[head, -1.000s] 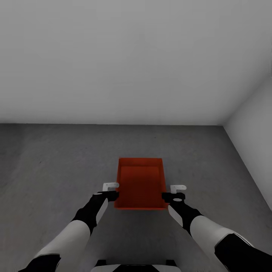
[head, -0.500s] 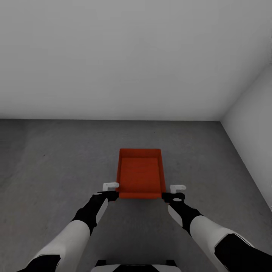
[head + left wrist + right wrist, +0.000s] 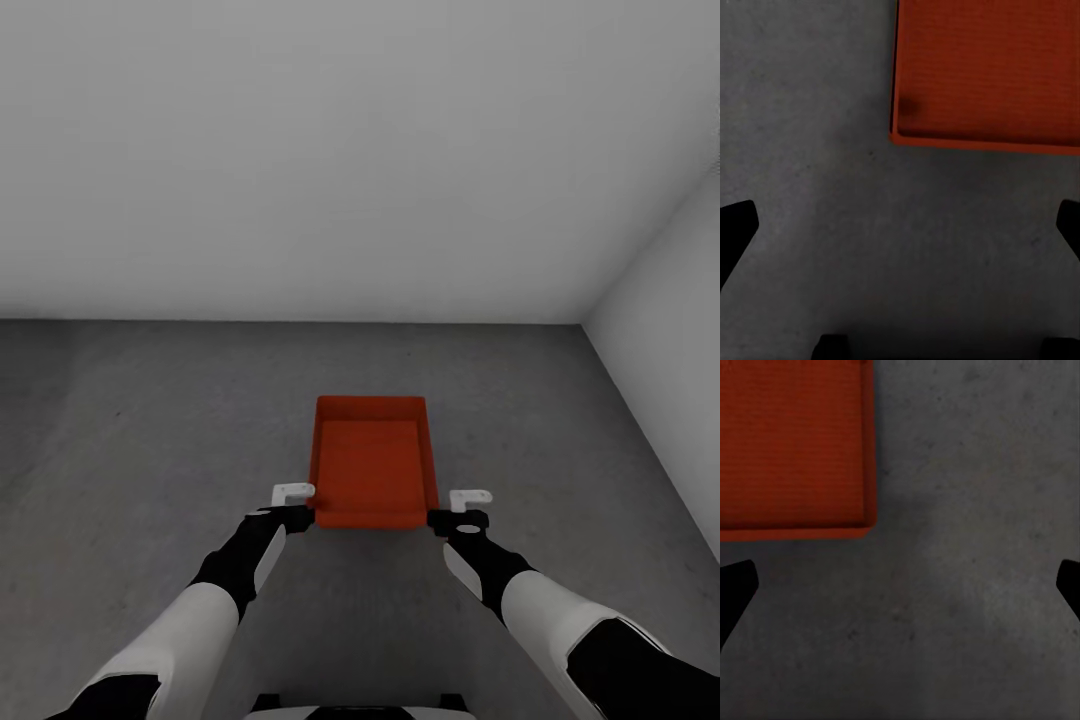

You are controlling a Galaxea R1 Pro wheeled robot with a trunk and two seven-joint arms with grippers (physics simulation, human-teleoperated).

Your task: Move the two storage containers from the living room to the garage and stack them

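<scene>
On the concrete floor (image 3: pixel 150 450) of the garage: one storage container (image 3: pixel 372 465), released since a second ago. Left gripper (image 3: pixel 293 505) and right gripper (image 3: pixel 462 509) held open, empty. Second container outstanding.

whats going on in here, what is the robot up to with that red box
A two-armed robot stands in a bare grey-walled room facing an orange-red rectangular open-topped box that sits on the rough dark grey concrete floor. Its left claw and right claw hang at the box's two near corners, both open and holding nothing. Both wrist views look down on a corner of the box with bare concrete beside it. The box looks empty.
</scene>
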